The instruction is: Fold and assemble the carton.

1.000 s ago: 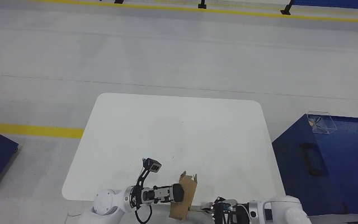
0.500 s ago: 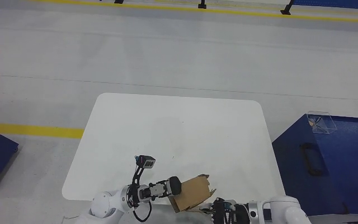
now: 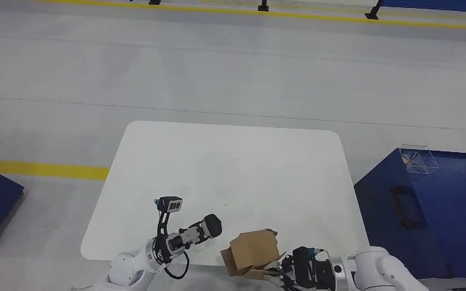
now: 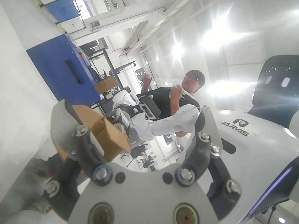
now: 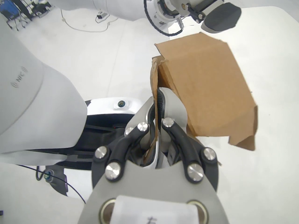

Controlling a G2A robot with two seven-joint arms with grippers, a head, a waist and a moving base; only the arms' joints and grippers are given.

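Observation:
The brown carton is held up in the air, partly opened, over the near edge of the white table. My right gripper is shut on one thin flap at the carton's open end; the flap stands between its pads. My left gripper hangs open a short way to the left of the carton, not touching it. In the left wrist view the left gripper has nothing between its wide-spread fingers, and the carton shows beyond one fingertip. In the right wrist view the left gripper's dark pad is just past the carton's far corner.
A blue cabinet stands to the right of the table with a clear plastic box on top. The table surface beyond the carton is bare white. A yellow line runs along the floor at the left.
The carton has swung from being held upright to being held tilted, its broad face up, shifting right. My left gripper has drawn back to the left. The right gripper keeps its hold.

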